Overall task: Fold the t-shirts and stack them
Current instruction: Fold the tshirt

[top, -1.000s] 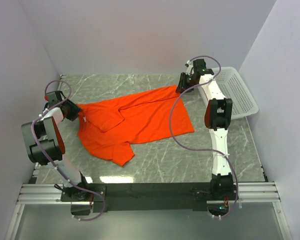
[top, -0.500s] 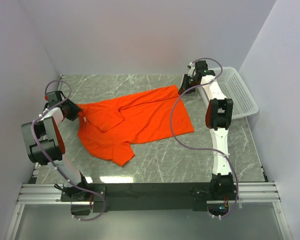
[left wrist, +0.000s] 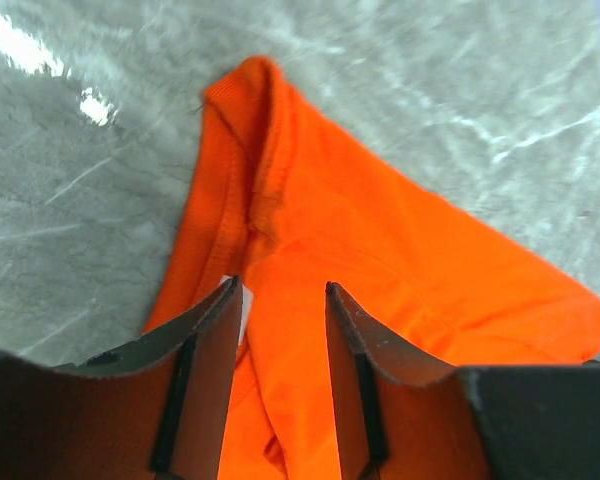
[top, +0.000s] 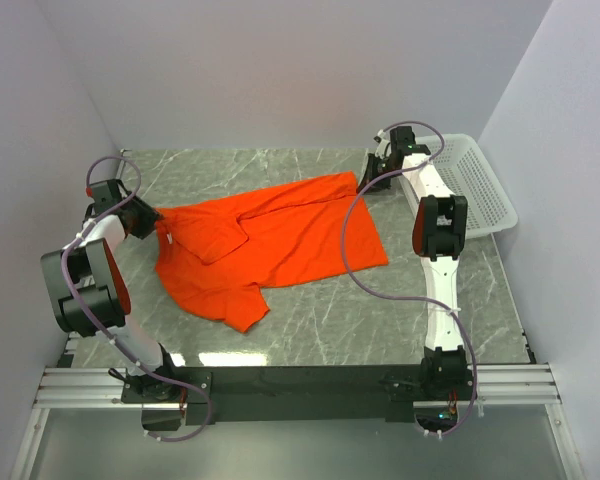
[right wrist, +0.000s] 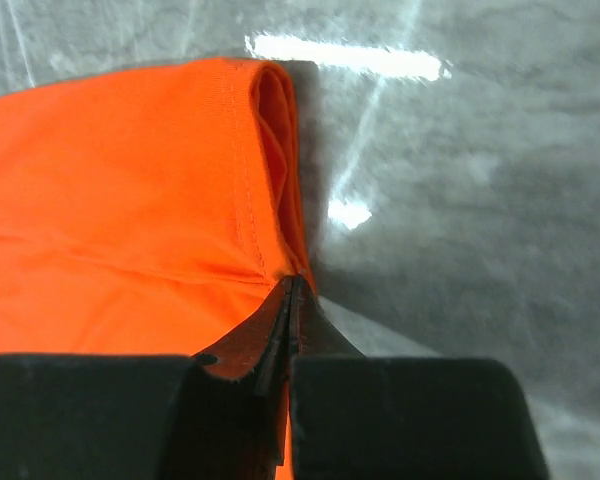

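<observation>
Left gripper (left wrist: pixel 280 295): fingers apart, straddling the shirt's (top: pixel 280 240) left edge. Right gripper (right wrist: pixel 291 288): fingers together, clamped on its far hem corner.

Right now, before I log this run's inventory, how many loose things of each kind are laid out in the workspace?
Orange t-shirt: 1
White plastic basket: 1
Total: 2
</observation>
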### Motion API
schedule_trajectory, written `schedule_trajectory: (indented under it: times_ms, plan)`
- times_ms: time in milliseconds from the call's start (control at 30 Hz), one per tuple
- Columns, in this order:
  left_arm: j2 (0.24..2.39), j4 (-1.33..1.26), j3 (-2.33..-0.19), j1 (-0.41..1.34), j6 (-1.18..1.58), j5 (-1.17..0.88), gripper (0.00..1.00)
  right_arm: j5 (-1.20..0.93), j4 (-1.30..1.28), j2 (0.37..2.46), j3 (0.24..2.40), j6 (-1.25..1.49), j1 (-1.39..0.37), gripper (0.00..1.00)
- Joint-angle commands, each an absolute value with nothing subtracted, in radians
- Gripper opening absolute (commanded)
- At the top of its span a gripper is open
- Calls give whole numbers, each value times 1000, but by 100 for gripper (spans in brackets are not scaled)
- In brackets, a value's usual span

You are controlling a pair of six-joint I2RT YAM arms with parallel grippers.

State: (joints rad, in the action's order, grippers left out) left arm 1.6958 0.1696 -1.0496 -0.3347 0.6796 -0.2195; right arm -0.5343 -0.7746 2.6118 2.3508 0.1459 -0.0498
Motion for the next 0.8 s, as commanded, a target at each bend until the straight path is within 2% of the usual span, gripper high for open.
schedule_trajectory:
  times_ms: [0, 167, 233, 267, 300, 400, 467, 633, 733, 767]
  plan:
    - [1615, 169, -1091, -344, 657, -216, 45, -450, -764, 2473, 2315, 98, -45, 0]
    - [1629, 186, -1100, -347, 663, -241, 45, -439, -801, 2476, 2324, 68, -43, 0]
    - [1621, 189, -1106, -345, 660, -245, 47, -463, -818, 2482, 2344, 51, -46, 19]
    - [1606, 192, -1111, -347, 652, -253, 50, -471, -830, 2477, 2355, 32, -48, 37]
    - [1594, 192, -1111, -347, 647, -256, 52, -469, -833, 2471, 2352, 23, -49, 44]
    - [1519, 189, -1094, -345, 630, -281, 60, -468, -825, 2399, 2289, -44, -67, 56]
    - [1441, 193, -1071, -345, 627, -294, 62, -471, -819, 2309, 2202, -112, -93, 61]
    - [1267, 308, -956, -330, 647, -374, 61, -538, -833, 2068, 1952, -372, -173, 63]
    - [1152, 402, -898, -290, 670, -364, 60, -638, -859, 1883, 1717, -663, -233, 64]
    - [1088, 444, -858, -279, 699, -354, 59, -746, -909, 1783, 1581, -884, -241, 65]
